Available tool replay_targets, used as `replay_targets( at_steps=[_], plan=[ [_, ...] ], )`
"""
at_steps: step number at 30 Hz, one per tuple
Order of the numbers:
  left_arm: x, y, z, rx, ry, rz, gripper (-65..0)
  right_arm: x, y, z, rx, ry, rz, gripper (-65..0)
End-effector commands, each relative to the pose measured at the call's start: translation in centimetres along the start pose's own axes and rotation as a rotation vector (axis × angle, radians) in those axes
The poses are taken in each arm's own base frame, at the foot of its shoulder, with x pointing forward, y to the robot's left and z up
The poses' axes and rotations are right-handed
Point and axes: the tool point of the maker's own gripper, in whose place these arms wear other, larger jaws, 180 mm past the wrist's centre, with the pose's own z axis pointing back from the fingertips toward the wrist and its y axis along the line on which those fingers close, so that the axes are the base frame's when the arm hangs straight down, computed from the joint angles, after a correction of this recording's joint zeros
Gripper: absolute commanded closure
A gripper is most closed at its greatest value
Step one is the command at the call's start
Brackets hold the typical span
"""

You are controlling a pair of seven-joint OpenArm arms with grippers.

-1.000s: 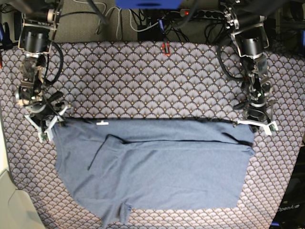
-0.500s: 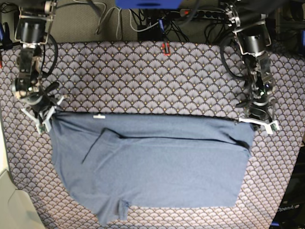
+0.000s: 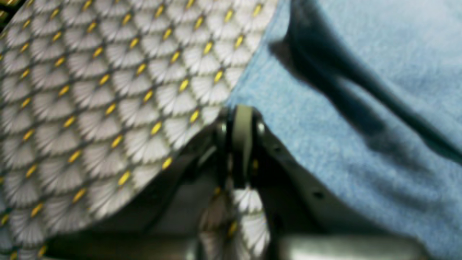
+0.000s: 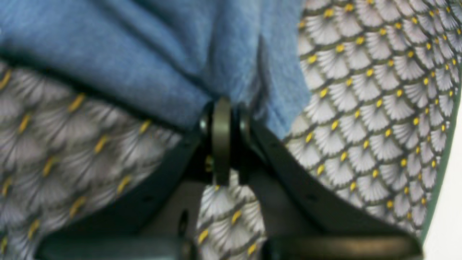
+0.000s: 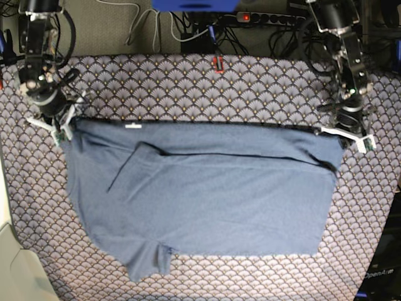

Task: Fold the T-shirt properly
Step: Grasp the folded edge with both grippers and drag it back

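Left wrist view, left gripper [image 3: 241, 119] pinched tight on blue T-shirt [image 3: 361, 108] at 3 o'clock, patterned tablecloth [image 3: 90, 90] at 9, right wrist view, right gripper [image 4: 222, 112] clamped on shirt at 12, base view, shirt spread flat mid-table, grippers holding both top corners

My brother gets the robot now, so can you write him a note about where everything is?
Left gripper: shut on the T-shirt, at its far corner.
Right gripper: shut on the other far corner.
The T-shirt lies spread on the tablecloth, far edge stretched straight between the grippers, one sleeve folded over.
Done: both corners gripped.
Left: carry the edge over and finish the folds.
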Motion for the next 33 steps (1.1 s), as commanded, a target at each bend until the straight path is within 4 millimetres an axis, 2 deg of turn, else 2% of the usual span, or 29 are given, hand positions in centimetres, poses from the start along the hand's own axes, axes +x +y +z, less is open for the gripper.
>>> replay_targets(
  at_steps=[1,5,8,10,13,17,19,23,33],
  plan=[
    [2.0,0.2,0.5,0.002,-0.068,-0.015,-0.5,0.9,0.0,0.6,0.005,-0.036,0.014,0.0],
    [0.2,0.6,2.7,0.002,-0.042,-0.041,-0.5,-0.9,0.7,2.0,0.011,-0.007,0.019,0.0],
    [-0.8,1.0,4.0,0.003,-0.024,-0.061,-0.5,-1.8,1.9,3.1,0.042,-0.003,0.001,0.0],
    [-1.4,1.1,4.7,0.005,-0.013,-0.064,-0.5,-2.5,1.7,3.9,0.040,0.000,-0.018,0.0],
    [-1.2,2.5,5.6,0.034,-0.020,-0.070,-0.5,-2.9,1.7,4.6,0.064,-0.002,-0.026,0.0],
    [-0.2,4.5,6.7,0.093,-0.051,-0.050,-0.5,-4.0,0.5,5.5,0.043,0.018,-0.038,0.0],
    [-0.9,5.5,7.4,0.112,-0.033,-0.058,-0.5,-4.2,0.3,5.6,0.037,0.021,-0.040,0.0],
    [-1.9,6.1,8.1,0.117,-0.003,-0.078,-0.5,-5.5,0.1,6.3,0.039,0.054,-0.026,0.0],
    [-3.2,6.3,8.6,0.120,0.026,-0.076,-0.6,-6.2,0.2,6.6,0.042,0.068,-0.026,0.0]
  ],
)
